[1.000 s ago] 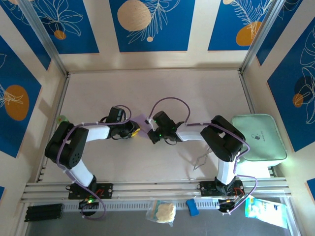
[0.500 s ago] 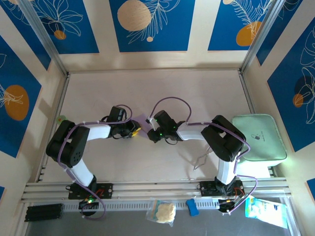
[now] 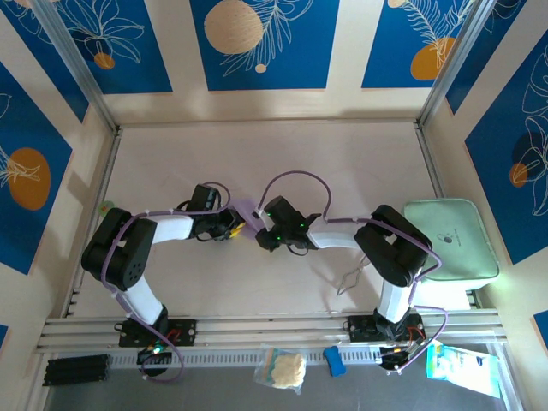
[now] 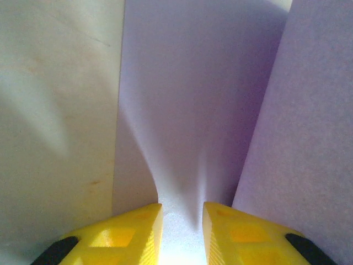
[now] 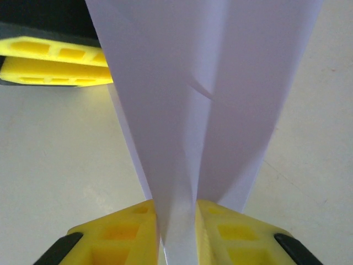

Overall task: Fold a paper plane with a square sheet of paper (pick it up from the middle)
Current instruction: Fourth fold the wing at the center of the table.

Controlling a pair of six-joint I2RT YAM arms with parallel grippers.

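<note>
The lavender sheet of paper (image 3: 249, 211) is folded into a long narrow shape and hangs between my two grippers at mid-table. My left gripper (image 3: 235, 228) is part open around it. In the left wrist view the paper (image 4: 193, 110) funnels down into the gap of the left gripper (image 4: 182, 212). My right gripper (image 3: 260, 235) meets it from the other side. In the right wrist view the creased paper (image 5: 209, 66) runs down between the slightly parted fingers of the right gripper (image 5: 176, 212), loose on one side. The left gripper's yellow fingers (image 5: 55, 61) show behind the sheet.
A mint-green tray (image 3: 449, 240) sits at the right edge beside the right arm. A bent wire piece (image 3: 349, 278) lies near the right arm's base. A small bag (image 3: 282, 368), a blue item (image 3: 335, 360) and a packet (image 3: 462, 364) lie beyond the front rail.
The right gripper's jaws have loosened from a tight pinch on the paper, and it has shifted slightly left. The left gripper has stayed part open.
</note>
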